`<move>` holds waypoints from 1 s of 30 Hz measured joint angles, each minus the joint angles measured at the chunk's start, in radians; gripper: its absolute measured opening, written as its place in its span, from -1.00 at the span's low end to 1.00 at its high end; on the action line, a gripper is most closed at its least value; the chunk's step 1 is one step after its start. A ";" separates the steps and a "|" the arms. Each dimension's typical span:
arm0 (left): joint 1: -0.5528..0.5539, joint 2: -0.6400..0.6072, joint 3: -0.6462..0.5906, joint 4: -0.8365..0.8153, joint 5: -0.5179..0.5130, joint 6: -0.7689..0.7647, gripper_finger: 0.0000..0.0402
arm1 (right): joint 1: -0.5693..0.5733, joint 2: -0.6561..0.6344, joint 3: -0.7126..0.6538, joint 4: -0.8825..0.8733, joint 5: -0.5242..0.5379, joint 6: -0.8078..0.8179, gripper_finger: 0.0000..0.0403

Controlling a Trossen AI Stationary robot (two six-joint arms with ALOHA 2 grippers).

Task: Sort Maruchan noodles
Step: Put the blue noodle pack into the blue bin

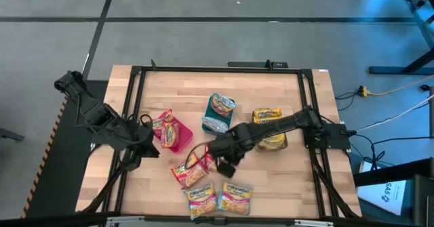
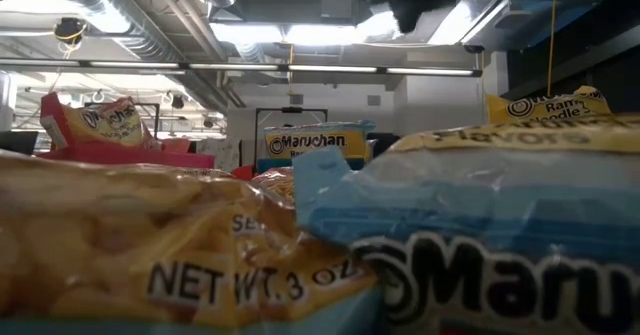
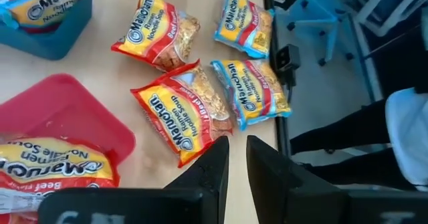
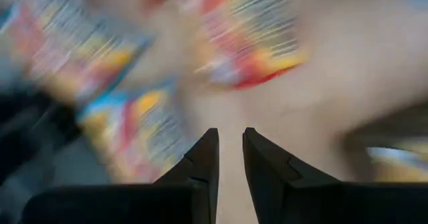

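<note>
Several Maruchan packets lie flat on the wooden table near its near edge: two red ones (image 1: 190, 170) (image 3: 180, 114) and two light-blue ones (image 1: 201, 198) (image 1: 235, 196) (image 3: 253, 90). Two more red packets lie in the pink bin (image 1: 178, 137), two blue ones (image 1: 220, 105) in the teal bin (image 1: 215, 122), and yellow ones (image 1: 267, 115) in the bin on the right (image 1: 271, 140). My right gripper (image 1: 225, 164) (image 4: 231, 134) hovers just right of the loose red packets, fingers close together and empty. My left gripper (image 1: 150, 149) (image 3: 236, 144) waits beside the pink bin, shut.
A black frame (image 1: 135, 85) runs around the tabletop. The three bins stand in a row across the middle of the table. Bare wood (image 1: 285, 179) lies to the right of the loose packets. In the low view, packets (image 2: 470, 225) fill the foreground.
</note>
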 joint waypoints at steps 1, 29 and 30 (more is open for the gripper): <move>-0.011 0.001 0.000 -0.008 -0.016 0.001 -0.77 | 0.001 0.006 -0.017 0.021 -0.067 -0.039 -0.67; -0.045 0.014 0.000 0.037 -0.091 -0.032 -0.77 | 0.185 0.003 -0.548 0.698 -0.045 0.083 0.14; -0.045 0.014 0.000 0.037 -0.091 -0.032 -0.77 | 0.185 0.003 -0.560 0.729 -0.073 0.084 0.09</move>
